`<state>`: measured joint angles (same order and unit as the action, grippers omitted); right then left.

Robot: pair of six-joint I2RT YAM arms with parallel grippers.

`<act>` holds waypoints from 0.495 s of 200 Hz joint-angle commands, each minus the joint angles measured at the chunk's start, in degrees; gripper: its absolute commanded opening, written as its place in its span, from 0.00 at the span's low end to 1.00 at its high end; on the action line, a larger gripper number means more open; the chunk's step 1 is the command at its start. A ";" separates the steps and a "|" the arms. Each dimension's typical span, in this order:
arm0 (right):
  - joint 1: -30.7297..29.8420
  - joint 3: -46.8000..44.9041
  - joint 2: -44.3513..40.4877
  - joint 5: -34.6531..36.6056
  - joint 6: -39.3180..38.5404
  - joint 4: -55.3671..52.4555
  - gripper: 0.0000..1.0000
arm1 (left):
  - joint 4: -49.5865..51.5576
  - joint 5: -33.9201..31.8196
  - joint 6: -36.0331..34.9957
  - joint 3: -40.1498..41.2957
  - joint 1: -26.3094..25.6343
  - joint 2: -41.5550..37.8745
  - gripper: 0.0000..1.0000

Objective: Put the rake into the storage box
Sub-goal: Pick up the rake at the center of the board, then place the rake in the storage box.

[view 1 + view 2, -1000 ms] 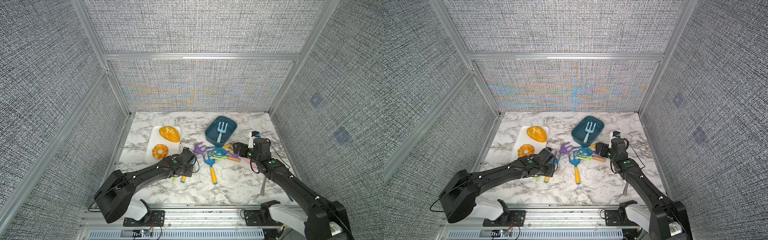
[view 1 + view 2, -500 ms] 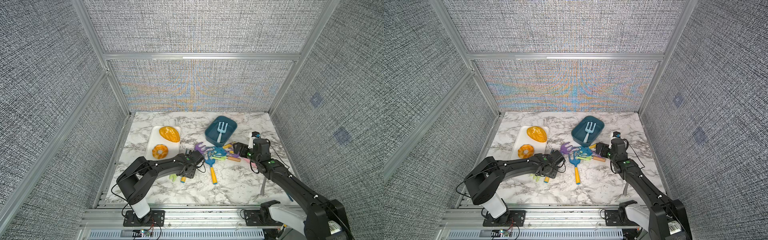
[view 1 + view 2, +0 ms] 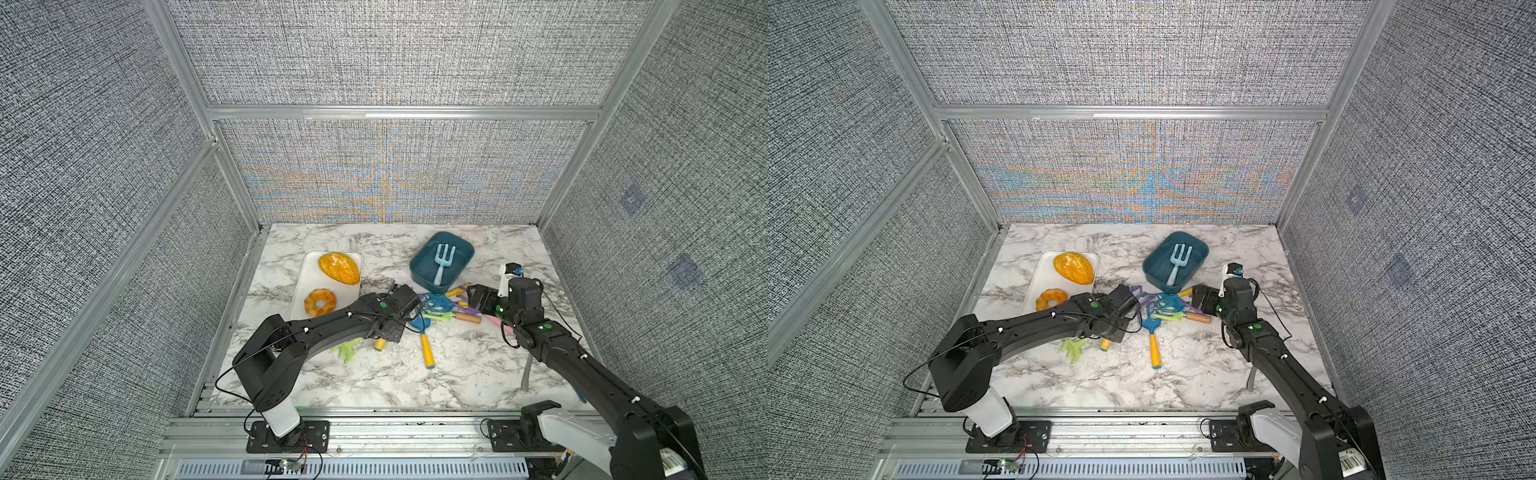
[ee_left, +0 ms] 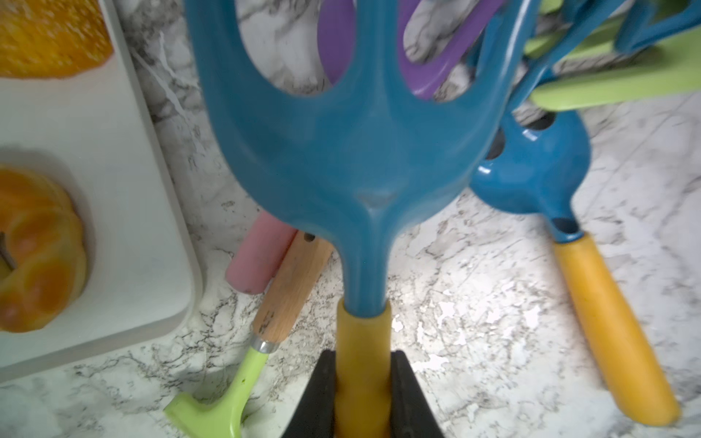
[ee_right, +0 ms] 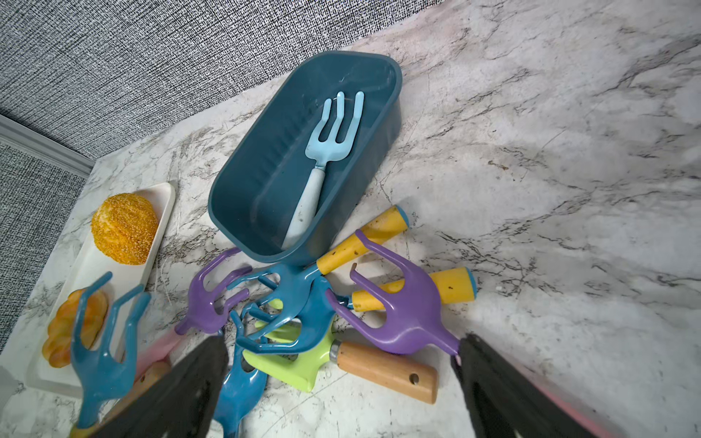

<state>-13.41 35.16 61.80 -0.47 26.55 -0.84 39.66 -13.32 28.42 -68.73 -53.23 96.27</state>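
My left gripper is shut on the yellow handle of a dark blue rake. In the right wrist view that rake stands with its prongs up beside the white tray's corner. In both top views the left gripper sits at the left edge of the pile of toy rakes and hides this rake. The teal storage box lies behind the pile and holds a light blue rake. My right gripper hangs open at the pile's right side, over a purple rake.
A white tray at the left carries an orange bun and a ring pastry. A blue tool with a yellow handle and a green one lie in front of the pile. A wooden-handled green tool lies in the pile.
My left gripper has reached further into the pile and shut on the blue rake's yellow handle, while the left arm's shoulder swung upright. The right arm has stayed still and open.
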 commanded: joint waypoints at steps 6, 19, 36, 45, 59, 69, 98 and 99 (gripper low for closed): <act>0.10 -0.24 -0.36 1.47 0.63 0.56 0.99 | 2.98 -0.42 -2.68 -4.10 -0.03 -1.06 0.00; 0.30 -0.55 -0.39 1.88 1.01 0.58 0.99 | 3.94 -1.61 -3.88 -7.45 0.01 -0.38 0.00; 0.38 -0.46 -0.36 1.95 1.12 0.57 0.99 | 5.19 -2.63 -6.28 -13.32 0.14 2.21 0.00; 0.40 -0.63 -0.37 2.18 1.14 0.58 0.99 | 5.71 -2.91 -7.75 -16.05 0.14 4.23 0.00; 0.40 -1.08 -0.45 3.09 1.27 0.67 0.99 | 6.22 -3.19 -9.82 -22.14 0.23 7.80 0.00; 0.48 -1.14 -0.53 3.44 1.31 0.62 0.99 | 6.56 -3.27 -11.07 -26.58 0.35 10.83 0.00; 0.49 -1.21 -0.39 3.98 1.32 0.67 0.99 | 8.27 -1.53 -14.92 -41.71 1.09 21.04 0.00; 0.49 -1.17 -0.38 4.03 1.32 0.67 0.99 | 8.43 -1.53 -15.04 -42.30 1.10 21.54 0.00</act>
<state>-12.93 34.11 61.54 2.33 27.33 -0.82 46.44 -15.35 18.20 -102.06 -52.64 111.57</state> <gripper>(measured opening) 0.992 0.243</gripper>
